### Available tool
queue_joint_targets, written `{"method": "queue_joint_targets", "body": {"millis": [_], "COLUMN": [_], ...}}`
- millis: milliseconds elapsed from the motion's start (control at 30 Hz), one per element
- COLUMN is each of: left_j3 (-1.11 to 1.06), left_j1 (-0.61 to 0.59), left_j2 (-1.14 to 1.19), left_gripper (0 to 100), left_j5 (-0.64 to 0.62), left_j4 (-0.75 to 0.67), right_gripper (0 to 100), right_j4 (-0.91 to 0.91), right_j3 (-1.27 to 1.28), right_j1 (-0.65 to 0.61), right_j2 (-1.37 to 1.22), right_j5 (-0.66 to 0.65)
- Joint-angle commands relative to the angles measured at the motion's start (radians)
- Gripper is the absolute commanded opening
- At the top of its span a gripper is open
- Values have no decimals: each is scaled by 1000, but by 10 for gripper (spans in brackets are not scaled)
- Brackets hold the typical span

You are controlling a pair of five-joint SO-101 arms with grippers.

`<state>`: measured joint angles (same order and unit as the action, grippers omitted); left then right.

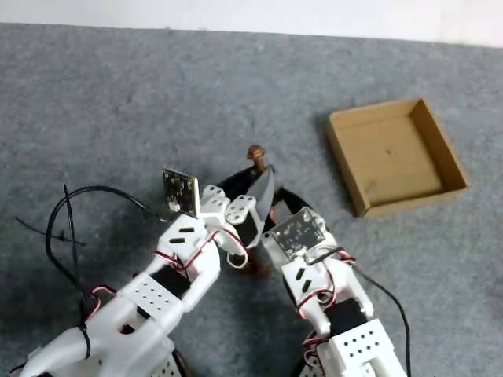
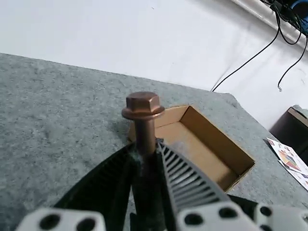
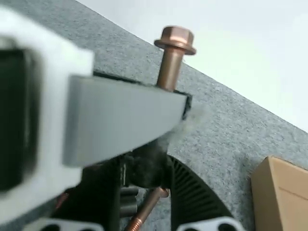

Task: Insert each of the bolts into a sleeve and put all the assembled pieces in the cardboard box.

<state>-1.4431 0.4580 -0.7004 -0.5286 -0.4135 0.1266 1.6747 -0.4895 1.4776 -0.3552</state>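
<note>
Copper-coloured hex-head bolt (image 2: pixel 143 111) stands upright in the left gripper (image 2: pixel 146 148), whose fingers (image 2: pixel 183 178) clamp its shank below the head. A shallow brown cardboard box (image 2: pixel 192 144) lies nearby.

Grey felt-covered counter (image 1: pixel 118 94). White surface (image 2: pixel 144 38) beyond counter's far edge. Black cables (image 2: pixel 269 38) trail across it. Dark box (image 2: pixel 294 126), printed cards (image 2: pixel 288 156) nearby.

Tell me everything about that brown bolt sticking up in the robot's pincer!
The bolt looks like coppery-brown metal. It has a six-sided head on a round flange and a smooth, straight shaft. It stands upright, head on top, its shaft clamped between the ribbed black fingers of the left pincer. Its bottom end is hidden. It is over the grey carpet, near the cardboard box.
</note>
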Motion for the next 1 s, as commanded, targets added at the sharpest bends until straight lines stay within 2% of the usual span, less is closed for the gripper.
{"method": "queue_joint_targets", "body": {"millis": [0, 100, 200, 333, 533, 967], "left_j3": [4, 8, 19, 53, 56, 56], "left_j1": [-47, -36, -30, -42, -79, -81], "left_j2": [2, 2, 2, 2, 1, 1], "left_gripper": [97, 238, 327, 317, 309, 309], "left_j5": [-5, -32, -57, -60, -123, -123], "left_j4": [-2, 12, 55, 110, 109, 109], "right_gripper": [5, 5, 5, 5, 5, 5], "right_j4": [-8, -8, -8, -8, -8, -8], "right_j3": [113, 113, 113, 113, 113, 113], "right_j1": [16, 16, 16, 16, 16, 16], "right_j2": [25, 25, 25, 25, 25, 25], "right_j5": [5, 5, 5, 5, 5, 5]}}
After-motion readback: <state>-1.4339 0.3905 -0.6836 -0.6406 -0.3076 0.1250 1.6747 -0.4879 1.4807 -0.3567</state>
